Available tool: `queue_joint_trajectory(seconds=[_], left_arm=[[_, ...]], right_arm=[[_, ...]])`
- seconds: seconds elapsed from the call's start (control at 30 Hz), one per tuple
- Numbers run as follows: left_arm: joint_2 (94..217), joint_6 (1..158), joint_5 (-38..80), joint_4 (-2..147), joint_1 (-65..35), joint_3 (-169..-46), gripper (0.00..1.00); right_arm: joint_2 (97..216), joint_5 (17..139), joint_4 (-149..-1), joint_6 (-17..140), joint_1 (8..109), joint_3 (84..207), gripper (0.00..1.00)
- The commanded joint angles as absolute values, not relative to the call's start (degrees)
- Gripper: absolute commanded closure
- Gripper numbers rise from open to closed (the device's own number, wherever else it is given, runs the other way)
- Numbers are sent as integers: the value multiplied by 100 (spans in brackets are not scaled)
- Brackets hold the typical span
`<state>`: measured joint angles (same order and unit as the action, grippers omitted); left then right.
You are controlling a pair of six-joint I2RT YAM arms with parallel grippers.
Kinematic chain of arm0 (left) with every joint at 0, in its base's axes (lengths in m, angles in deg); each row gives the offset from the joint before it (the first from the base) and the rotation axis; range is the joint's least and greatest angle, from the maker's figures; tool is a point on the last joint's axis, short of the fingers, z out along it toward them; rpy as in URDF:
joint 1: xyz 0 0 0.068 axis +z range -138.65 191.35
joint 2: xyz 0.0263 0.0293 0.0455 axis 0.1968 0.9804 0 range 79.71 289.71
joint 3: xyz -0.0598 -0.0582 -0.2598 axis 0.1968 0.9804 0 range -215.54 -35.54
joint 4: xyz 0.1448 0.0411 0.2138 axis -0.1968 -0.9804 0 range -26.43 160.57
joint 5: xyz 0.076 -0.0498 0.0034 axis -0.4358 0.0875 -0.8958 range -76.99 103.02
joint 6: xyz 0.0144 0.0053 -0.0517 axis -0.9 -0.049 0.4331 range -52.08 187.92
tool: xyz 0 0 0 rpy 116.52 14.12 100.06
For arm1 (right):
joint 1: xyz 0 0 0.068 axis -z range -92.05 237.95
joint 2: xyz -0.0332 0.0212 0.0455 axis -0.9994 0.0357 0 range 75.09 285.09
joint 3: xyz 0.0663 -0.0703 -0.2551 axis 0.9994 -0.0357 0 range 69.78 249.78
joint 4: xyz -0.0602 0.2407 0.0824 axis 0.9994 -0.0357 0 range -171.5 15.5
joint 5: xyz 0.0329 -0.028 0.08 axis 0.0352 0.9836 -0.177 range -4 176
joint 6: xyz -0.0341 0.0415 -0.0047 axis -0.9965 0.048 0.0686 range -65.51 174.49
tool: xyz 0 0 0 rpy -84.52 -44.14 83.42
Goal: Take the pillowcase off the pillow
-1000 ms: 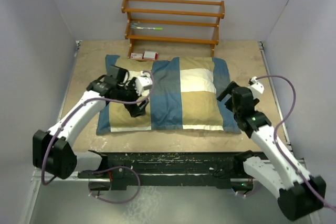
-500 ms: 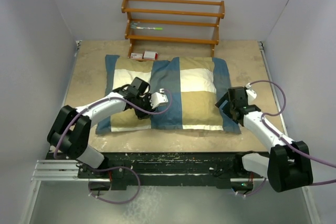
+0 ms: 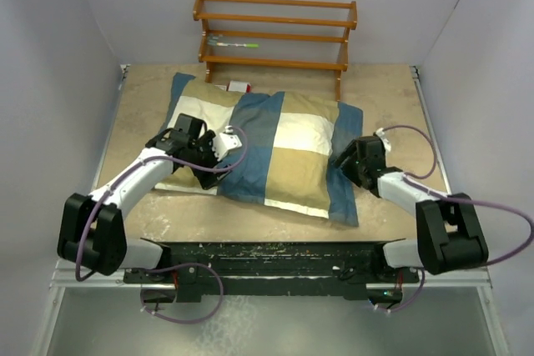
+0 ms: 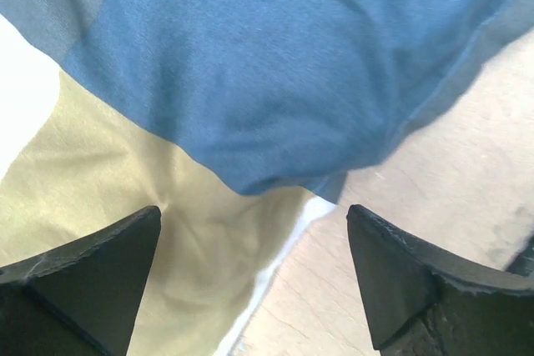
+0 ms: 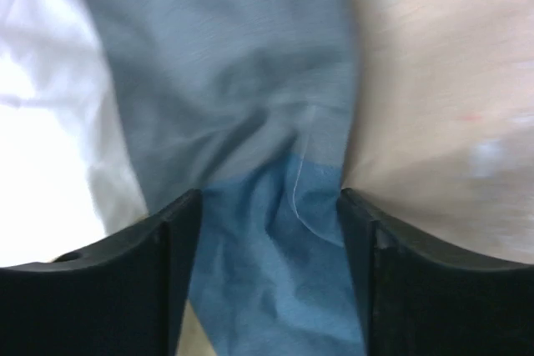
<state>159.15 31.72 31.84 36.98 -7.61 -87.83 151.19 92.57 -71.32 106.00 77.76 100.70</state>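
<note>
One pillowcase (image 3: 275, 152) (plaid), two pincers: left pincer (image 4: 253, 216) and right pincer (image 5: 269, 199) both apart.

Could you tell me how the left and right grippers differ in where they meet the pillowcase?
The left gripper sits over the pillowcase's left half, above blue and tan blocks; the right gripper is at its right edge. Between the left fingers the cloth lies fairly smooth; between the right fingers it bunches. Both pairs of fingers stand apart.
</note>
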Motion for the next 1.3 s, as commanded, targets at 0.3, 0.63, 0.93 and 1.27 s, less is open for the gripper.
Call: queue_joint_trajectory(seconds=[0.3,0.63,0.93,1.27], left_arm=[[14557,2813,4396,2753,-1146,-9345,1],[13693,2494,4572,2175,-1143,-10430,1],[12385,4340,4255,3478,-1137,-9784,1],[11921,5477,2988,4126,-1133,-9774,41]], right_arm=[[14470,7482,-6648,10619,6728,11714,100],[15360,7835,-7332,10426,5295,14962,100],[17300,8204,-8068,10069,3755,18850,100],[17529,8131,-7749,9946,3242,19460,100]])
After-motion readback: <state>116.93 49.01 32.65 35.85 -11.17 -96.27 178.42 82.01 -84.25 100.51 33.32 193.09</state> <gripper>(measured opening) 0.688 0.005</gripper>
